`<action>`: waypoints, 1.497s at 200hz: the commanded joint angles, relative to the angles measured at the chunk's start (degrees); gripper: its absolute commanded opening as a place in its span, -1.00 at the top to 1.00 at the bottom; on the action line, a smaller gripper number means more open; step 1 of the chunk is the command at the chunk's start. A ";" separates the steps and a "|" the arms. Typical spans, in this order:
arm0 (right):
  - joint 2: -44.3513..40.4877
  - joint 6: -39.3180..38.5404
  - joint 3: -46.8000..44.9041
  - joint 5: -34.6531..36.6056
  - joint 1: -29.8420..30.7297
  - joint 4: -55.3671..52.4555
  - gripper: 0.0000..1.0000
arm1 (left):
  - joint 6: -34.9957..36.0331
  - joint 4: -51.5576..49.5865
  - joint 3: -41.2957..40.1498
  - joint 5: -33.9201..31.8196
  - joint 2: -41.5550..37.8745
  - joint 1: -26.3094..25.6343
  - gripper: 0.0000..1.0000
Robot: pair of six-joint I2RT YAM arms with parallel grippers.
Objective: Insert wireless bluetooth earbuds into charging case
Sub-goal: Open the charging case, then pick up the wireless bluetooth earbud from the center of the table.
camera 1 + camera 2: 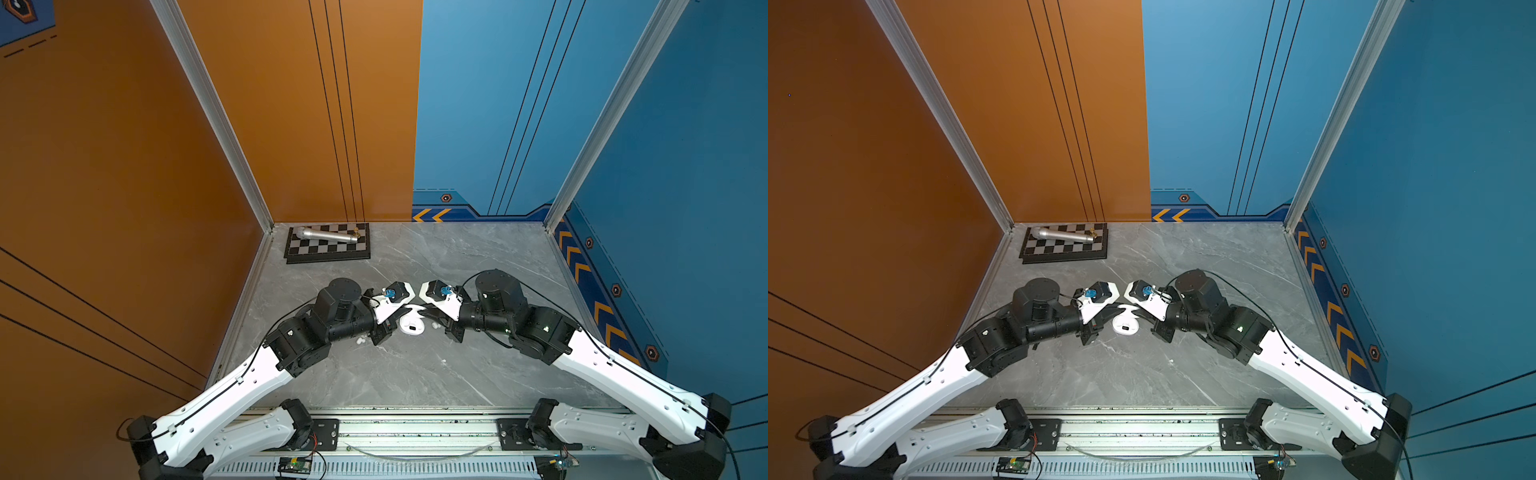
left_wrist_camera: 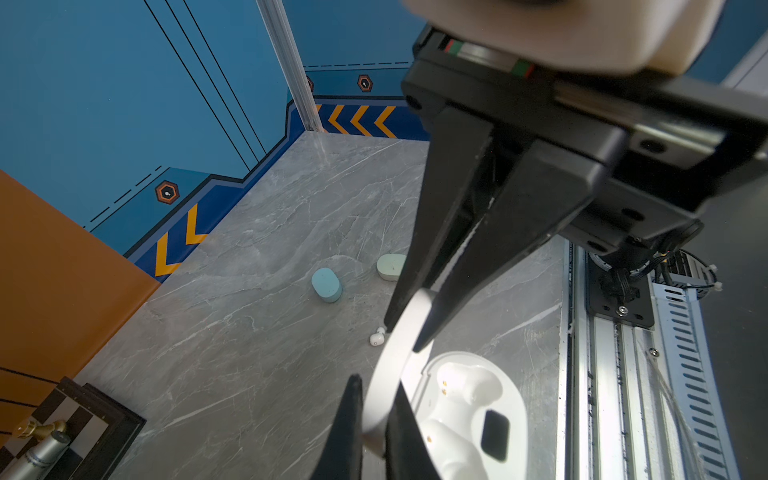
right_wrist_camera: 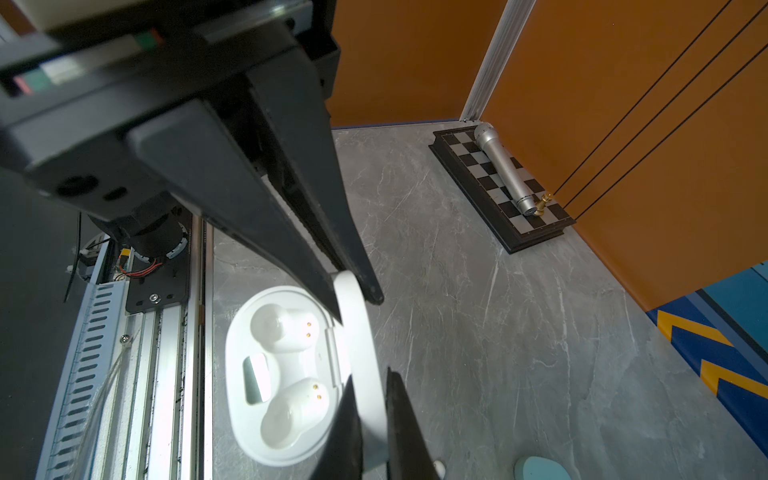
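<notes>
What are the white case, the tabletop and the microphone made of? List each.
White case: looks like moulded plastic, smooth and glossy, with soft highlights. Tabletop: grey veined stone or a stone-look laminate, slight sheen; cannot tell which. Microphone: apparently metal, satin silver with a bright streak along it.

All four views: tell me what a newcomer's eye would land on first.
First, the left claw and right claw meeting mid-table, each pinching the raised lid of the open white charging case. Its two wells sit empty. Next, the silver microphone lying across a chessboard in the far left corner.
</notes>
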 commanded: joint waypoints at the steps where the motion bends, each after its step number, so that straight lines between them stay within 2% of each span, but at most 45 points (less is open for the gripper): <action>1: 0.18 3.05 -0.29 1.82 -0.21 2.38 0.68 | -2.16 2.08 -1.72 0.07 -1.37 -0.04 1.00; 35: -1.66 9.96 0.68 7.99 -1.71 2.68 0.35 | -3.80 4.26 -4.98 -2.83 -3.99 1.33 1.00; 61: -4.01 19.36 0.06 9.77 -5.34 2.34 0.30 | -5.15 6.13 -7.98 -8.31 -6.76 2.01 1.00; 83: -4.62 30.07 -0.27 9.73 -11.02 -1.52 0.24 | -7.69 6.07 -9.36 -11.41 -8.45 2.99 1.00; 100: -2.67 33.05 0.09 8.66 -14.38 -7.42 0.20 | -10.68 5.49 -10.46 -12.14 -9.36 4.15 1.00; 122: 3.81 31.81 1.42 9.02 -16.59 -16.51 0.13 | -14.07 7.49 -13.64 -11.01 -11.37 5.27 1.00; 150: 17.92 28.46 6.23 6.85 -17.73 -24.63 0.11 | -13.89 7.64 -16.36 -7.44 -12.94 6.02 1.00; 175: 28.08 25.01 8.99 6.60 -15.76 -25.08 0.12 | -11.50 7.89 -18.20 -3.55 -14.32 6.15 1.00; 207: 38.09 20.89 12.58 10.36 -12.14 -25.21 0.12 | -11.51 10.46 -20.32 -3.71 -15.10 6.53 1.00; 249: 44.75 18.59 15.71 12.59 -10.18 -25.27 0.13 | -11.68 12.75 -21.53 -2.61 -14.51 6.68 1.00; 299: 48.51 17.26 17.82 15.39 -10.07 -25.16 0.14 | -11.62 13.71 -22.16 -2.12 -14.14 7.07 1.00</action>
